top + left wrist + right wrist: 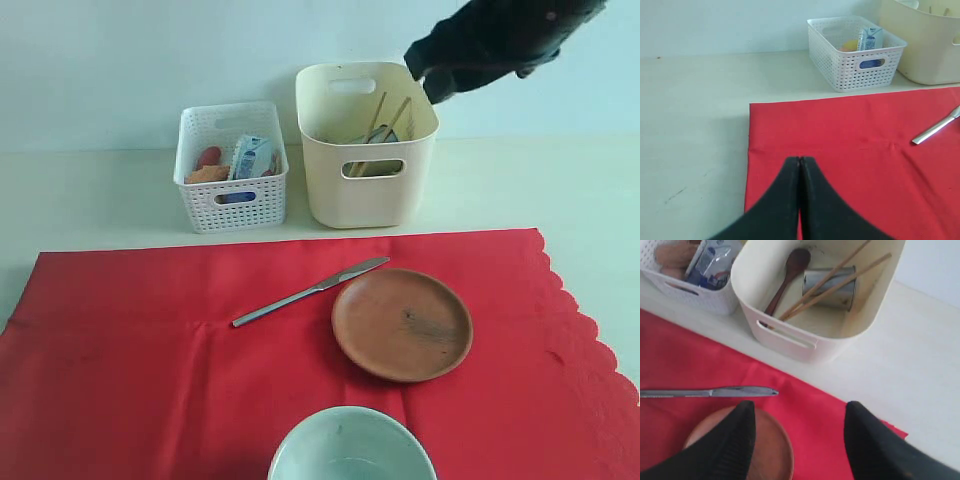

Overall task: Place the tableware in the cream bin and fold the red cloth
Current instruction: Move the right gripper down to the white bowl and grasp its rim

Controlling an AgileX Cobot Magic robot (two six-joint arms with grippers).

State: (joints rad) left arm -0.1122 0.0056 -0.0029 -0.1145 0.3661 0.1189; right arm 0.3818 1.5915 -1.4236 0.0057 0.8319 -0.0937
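The left gripper [800, 164] has its jaws pressed together, empty, above the red cloth [855, 165]. At bottom centre the pale bowl [352, 445] stands on it, then brown plate [402, 323] and knife [310, 291] mid-frame. Behind, the cream bin [366, 195] holds chopsticks [860, 272], spoon [796, 261] and steel cup [842, 299]. Upper right in the exterior view, the right gripper [800, 410] has its jaws apart, empty

I saw the pale worktop [90, 195] carrying the red cloth [140, 380], spread flat across its near side. Behind the cloth's far edge, I made out the cream bin [365, 200] and a white lattice basket [235, 210] standing side by side.
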